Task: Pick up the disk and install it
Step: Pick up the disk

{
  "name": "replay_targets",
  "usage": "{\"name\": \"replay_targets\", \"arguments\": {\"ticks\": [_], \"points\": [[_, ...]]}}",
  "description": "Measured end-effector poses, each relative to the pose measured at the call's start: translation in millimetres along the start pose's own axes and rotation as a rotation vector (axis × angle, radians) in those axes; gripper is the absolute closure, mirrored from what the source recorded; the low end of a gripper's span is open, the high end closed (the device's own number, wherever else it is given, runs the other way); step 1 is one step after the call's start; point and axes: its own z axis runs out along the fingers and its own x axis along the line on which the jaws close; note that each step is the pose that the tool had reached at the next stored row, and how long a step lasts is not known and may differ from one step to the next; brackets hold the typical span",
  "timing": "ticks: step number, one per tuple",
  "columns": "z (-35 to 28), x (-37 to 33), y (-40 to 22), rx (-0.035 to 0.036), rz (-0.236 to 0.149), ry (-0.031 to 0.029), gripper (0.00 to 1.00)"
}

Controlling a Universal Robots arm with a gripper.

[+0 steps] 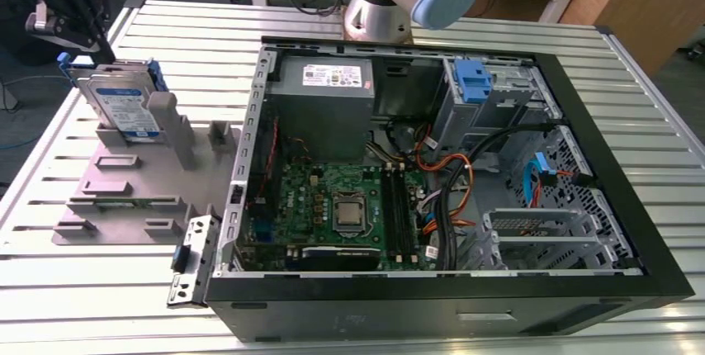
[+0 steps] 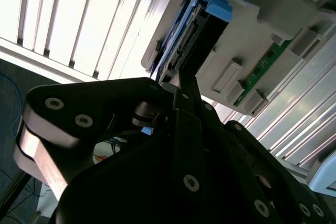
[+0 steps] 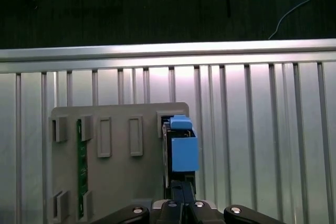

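One disk (image 1: 119,103), standing on edge in a corner slot of the grey holder (image 1: 121,182). Gripper (image 1: 99,45) hangs just above that slot, at the disk's top edge. Jaws closed together, gripping nothing.

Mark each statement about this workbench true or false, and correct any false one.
1. The flat silver-metal hard drive with blue side rails stands on edge in the grey plastic holder on the slatted metal table. True.
2. The drive is already installed inside the open black computer case. False: it is outside the case, in the holder on the exterior view's left.
3. The black pincer is close to the drive at the holder. True.
4. The grey power-supply box with a white sticker lies on the table beside the holder. False: it sits inside the case.
5. A green circuit strip sits in the holder. True.
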Motion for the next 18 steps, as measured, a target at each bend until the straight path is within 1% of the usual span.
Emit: {"name": "replay_targets", "arguments": {"ticks": [5, 18], "points": [[0.2, -1.3, 0.9, 0.0, 0.0, -0.0001, 0.89], [0.1, -1.4, 1.2, 0.0, 0.0, 0.0, 0.88]]}}
